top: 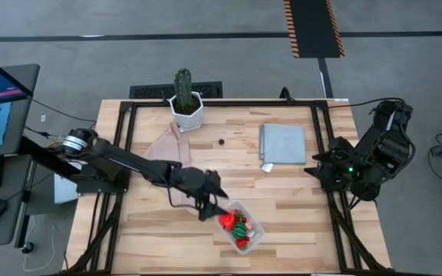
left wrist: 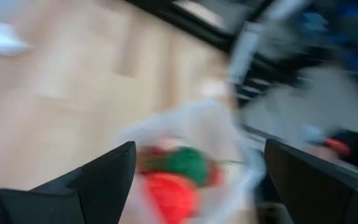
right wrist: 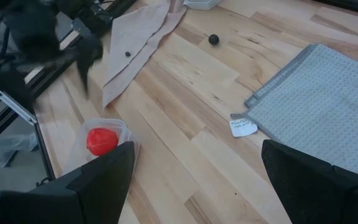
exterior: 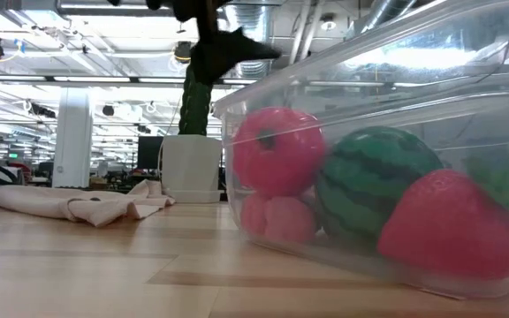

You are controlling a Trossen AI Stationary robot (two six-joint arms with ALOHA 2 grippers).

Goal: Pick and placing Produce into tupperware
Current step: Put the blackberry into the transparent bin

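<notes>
We see the clear tupperware (top: 244,228) lying open at the table's near edge, a little right of centre. Inside sits the produce: a red tomato-like piece (exterior: 277,150), a green striped ball (exterior: 374,181), a strawberry-like piece (exterior: 453,225). One dark berry (top: 221,141) lies far off, mid-table.

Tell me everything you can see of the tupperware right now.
The tupperware is a small clear plastic tub with rounded corners and no lid, sitting flat on the wooden table near its front edge. Through its see-through walls show red pieces and a green striped ball. The left tool, open, hovers beside it, not touching.
</notes>
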